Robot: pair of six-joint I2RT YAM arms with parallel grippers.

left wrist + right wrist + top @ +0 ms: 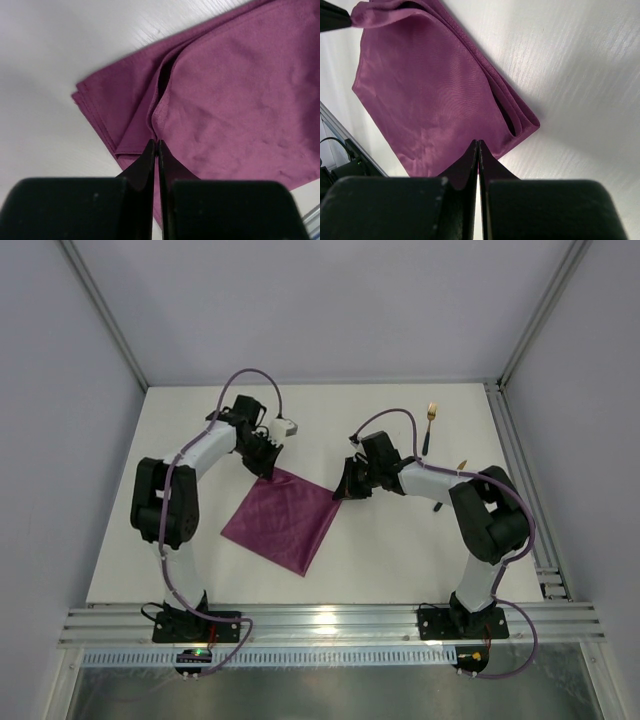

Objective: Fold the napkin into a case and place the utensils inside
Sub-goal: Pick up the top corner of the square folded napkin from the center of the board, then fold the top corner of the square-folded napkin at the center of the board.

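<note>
Pinching a raised ridge of the napkin (235, 100) at its far corner, the left gripper (155, 143) is clenched, its 2 black fingers (145, 165) pressed flat together on the top layer. The right gripper (478, 143) is likewise closed tight, its tips on the cloth just inside the right-hand corner. Whether any cloth is caught between them cannot be told.

Between the 2 grippers the napkin lies as a folded square, turned like a diamond on the white table (400, 550). Stacked hems show along 2 edges, and 1 layer gapes open at the fold. Open tabletop lies on every side of the cloth, widest toward the right. The fork (429, 428) lies well apart, by the far right edge.

- Cloth: soft, matte magenta weave, faintly creased.
- Table: smooth, pale, finely grained.
- Fork: gold head, slim dark handle.
</note>
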